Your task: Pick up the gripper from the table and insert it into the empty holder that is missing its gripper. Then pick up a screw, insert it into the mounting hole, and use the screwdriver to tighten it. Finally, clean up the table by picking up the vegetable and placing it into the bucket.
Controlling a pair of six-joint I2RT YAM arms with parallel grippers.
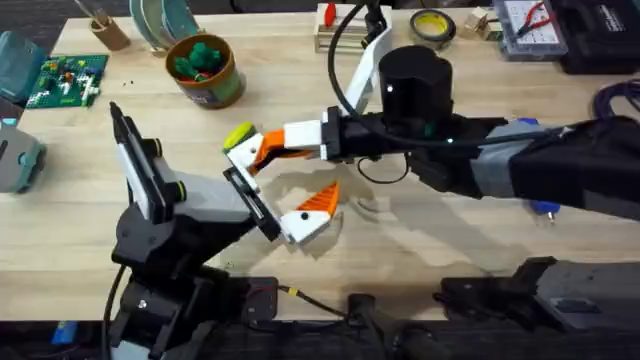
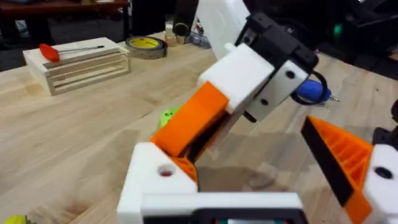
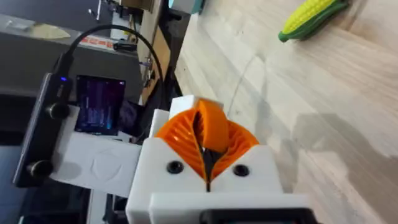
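Looking down from overhead, I see my right gripper (image 1: 262,148) clamped on the orange gripper finger (image 1: 252,152), held above the table's (image 1: 420,240) middle with its long axis running along the arm toward the left. The left gripper (image 1: 305,215) sits just below it, jaws parted, one orange pad (image 1: 320,196) fitted, the empty holder (image 1: 243,180) on its other side. The corn-shaped vegetable (image 1: 238,134) lies just beyond the right gripper; the bucket (image 1: 206,70) is farther back.

In the left wrist view, the orange finger (image 2: 189,118) slants down toward the bare white holder (image 2: 158,180), nearly touching it. I judge the insertion hinges on lining that axis with the mount.

In the right wrist view, ribbed pads (image 3: 177,140) are squeezed on the finger (image 3: 211,127), corn (image 3: 313,18) well beyond
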